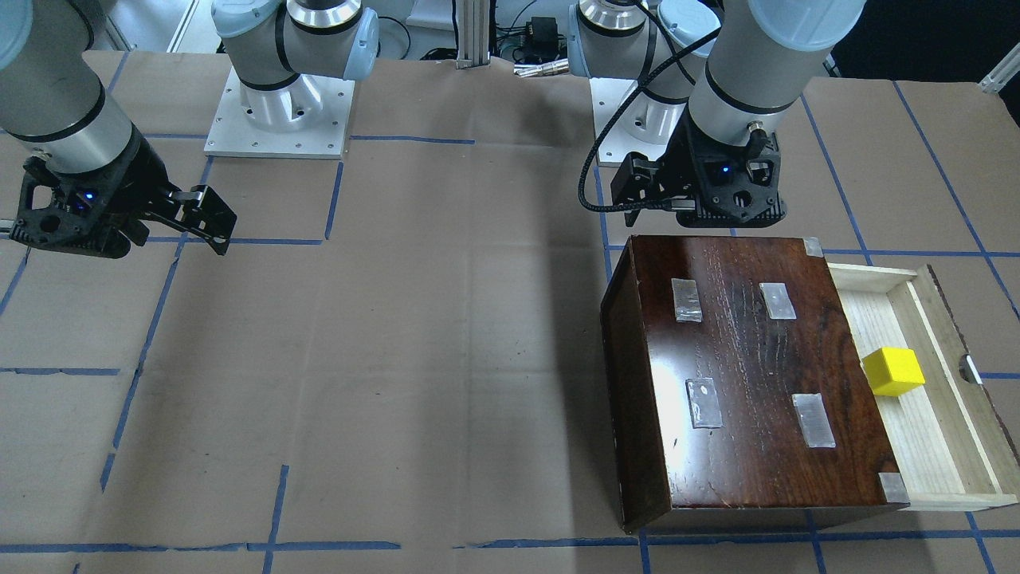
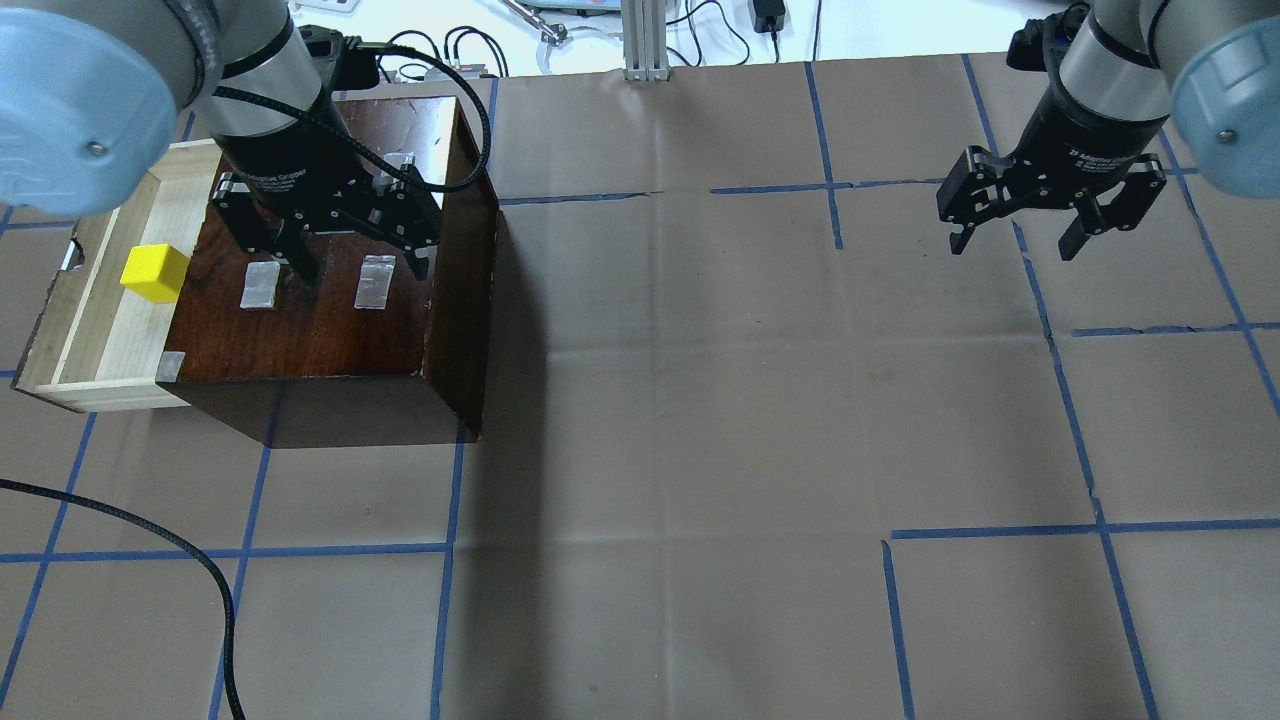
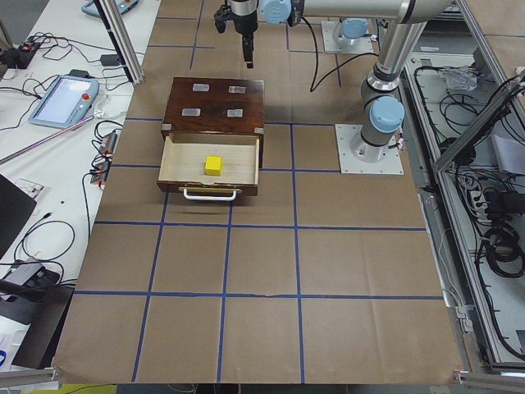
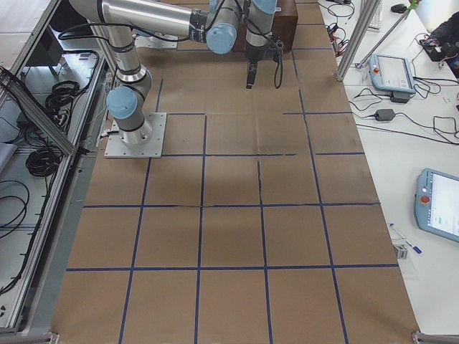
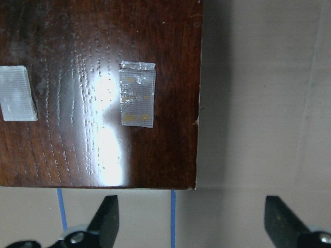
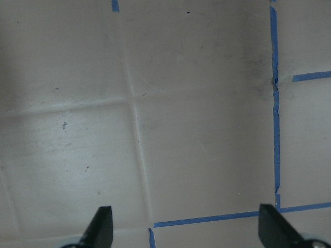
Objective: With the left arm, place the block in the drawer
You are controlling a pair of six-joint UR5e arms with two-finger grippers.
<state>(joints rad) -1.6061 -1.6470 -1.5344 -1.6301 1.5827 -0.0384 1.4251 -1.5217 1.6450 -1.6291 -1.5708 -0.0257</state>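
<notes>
small yellow cube is sitting in the pale wooden drawer, off to one side of my left end effector, which hangs empty and spread apart over the glossy dark-brown box. any downward drift and i'd clip that lid.

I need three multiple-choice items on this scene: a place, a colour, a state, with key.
1. The block is: A) on the dark box B) in the drawer C) on the floor
2. The tape lines are: A) red B) blue C) green
3. The left gripper is: A) open, empty B) shut on the block C) shut, empty
1 B, it rests on the drawer's floor; 2 B, blue grid; 3 A, fingers apart over the dark box.
</notes>
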